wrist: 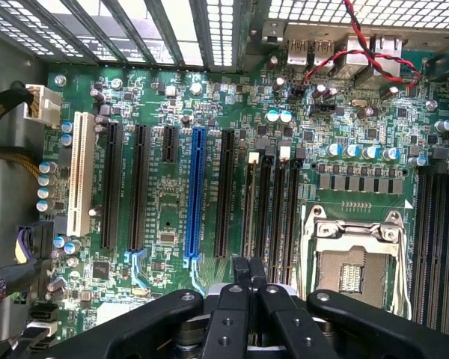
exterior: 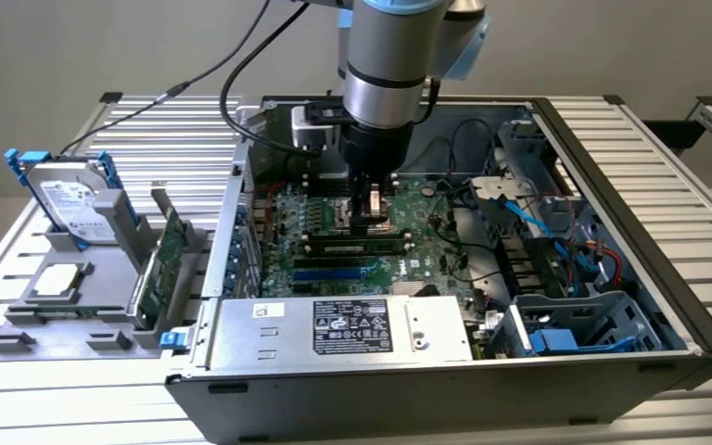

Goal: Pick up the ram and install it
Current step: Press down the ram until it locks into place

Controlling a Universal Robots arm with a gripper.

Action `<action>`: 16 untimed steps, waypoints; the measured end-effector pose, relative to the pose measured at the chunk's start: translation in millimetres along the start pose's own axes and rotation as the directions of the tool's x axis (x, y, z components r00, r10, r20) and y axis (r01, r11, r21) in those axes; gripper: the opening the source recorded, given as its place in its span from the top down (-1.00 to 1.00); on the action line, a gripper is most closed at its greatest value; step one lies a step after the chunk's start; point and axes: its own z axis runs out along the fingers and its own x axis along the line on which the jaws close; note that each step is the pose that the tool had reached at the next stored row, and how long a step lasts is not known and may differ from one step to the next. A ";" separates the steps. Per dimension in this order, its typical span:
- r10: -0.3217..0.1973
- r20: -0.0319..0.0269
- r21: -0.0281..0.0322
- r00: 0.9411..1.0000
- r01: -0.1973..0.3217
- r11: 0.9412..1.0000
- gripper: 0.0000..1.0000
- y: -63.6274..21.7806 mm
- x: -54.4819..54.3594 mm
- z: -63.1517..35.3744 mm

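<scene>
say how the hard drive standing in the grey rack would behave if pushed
The hard drive looks rigid and metal-cased, so probably stiff and heavy for its size. Standing on edge in the grey rack, it could tip.

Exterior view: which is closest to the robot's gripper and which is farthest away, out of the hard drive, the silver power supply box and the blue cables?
From the gripper:
1. Power supply box, at the case's front edge.
2. Blue cables, toward the exterior view's right.
3. Hard drive, standing outside the case at the exterior view's left.

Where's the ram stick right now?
In the exterior view the ram lies seated in a black memory slot on the motherboard, just below the shut gripper and above the blue slots.
</scene>
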 end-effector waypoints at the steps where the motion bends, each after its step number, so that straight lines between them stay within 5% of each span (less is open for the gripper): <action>1: 0.000 0.000 0.000 1.000 0.000 1.000 0.79 -0.9 0.0 -0.1; 9: 0.060 0.004 -0.001 0.998 -0.060 0.998 0.79 -5.6 0.3 -1.0; 16: 0.159 0.012 -0.003 0.987 -0.159 0.987 0.79 -5.6 0.3 -1.0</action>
